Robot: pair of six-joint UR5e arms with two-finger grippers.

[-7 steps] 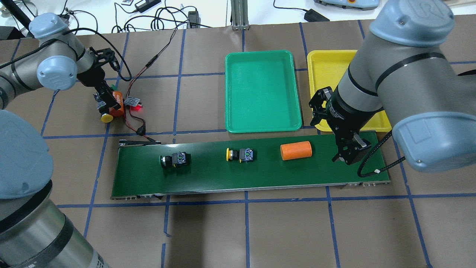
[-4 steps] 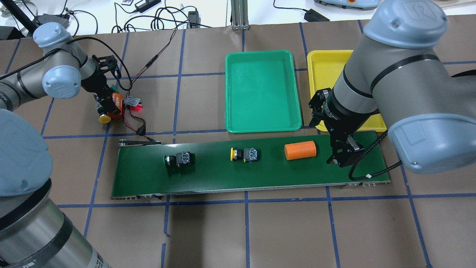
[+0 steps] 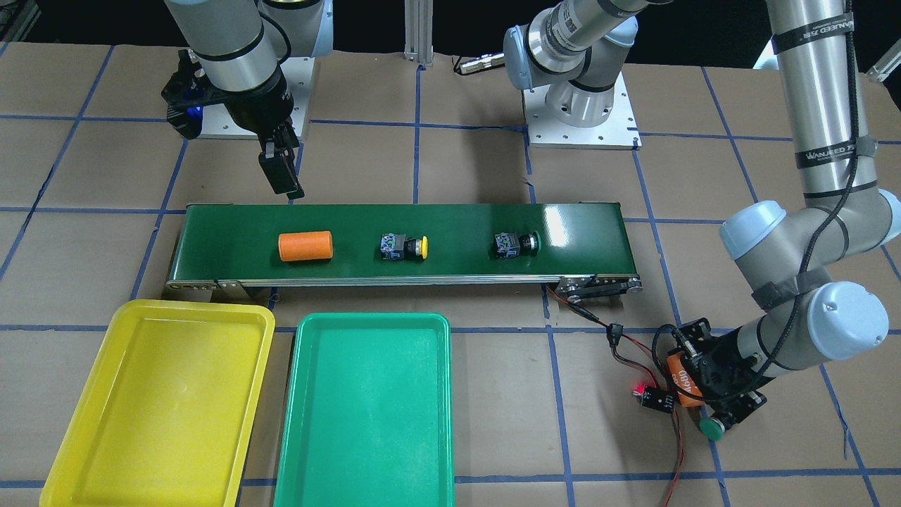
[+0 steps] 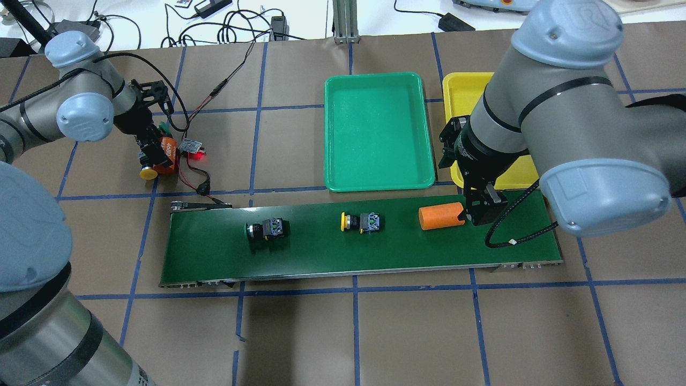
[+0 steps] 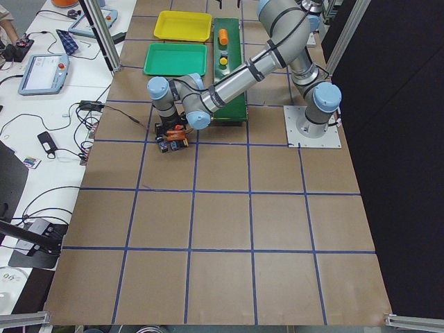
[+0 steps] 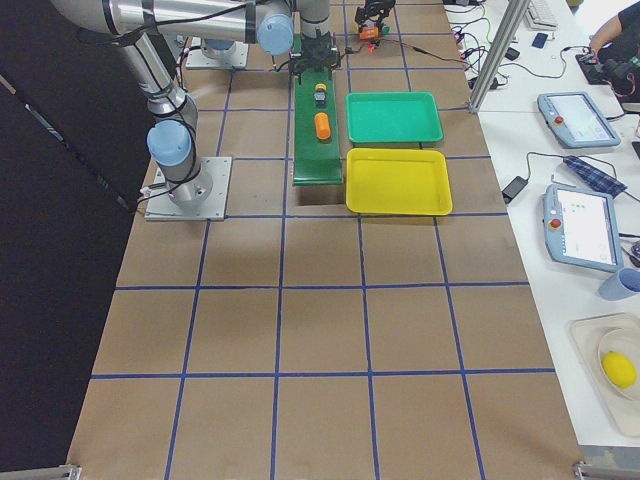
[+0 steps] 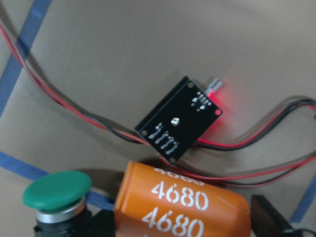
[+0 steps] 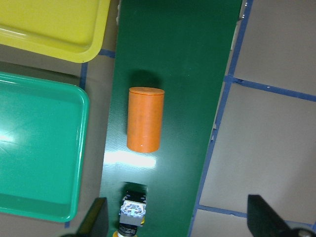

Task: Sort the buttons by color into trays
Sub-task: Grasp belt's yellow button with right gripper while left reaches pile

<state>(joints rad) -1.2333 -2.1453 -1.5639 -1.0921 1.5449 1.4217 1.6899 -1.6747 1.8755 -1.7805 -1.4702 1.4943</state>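
Right gripper (image 4: 478, 213): spread, empty, over belt (image 4: 321, 252), cylinder (image 4: 440, 216) just beside; yellow button (image 4: 360, 222) beyond, green button (image 4: 266, 230) farther. Trays (image 4: 378, 131) empty behind, awaiting sorting. Left gripper (image 3: 714, 394): open, empty, just over cylinder beside belt

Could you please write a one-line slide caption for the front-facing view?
Two buttons and an orange cylinder lie on the belt; both trays sit empty.
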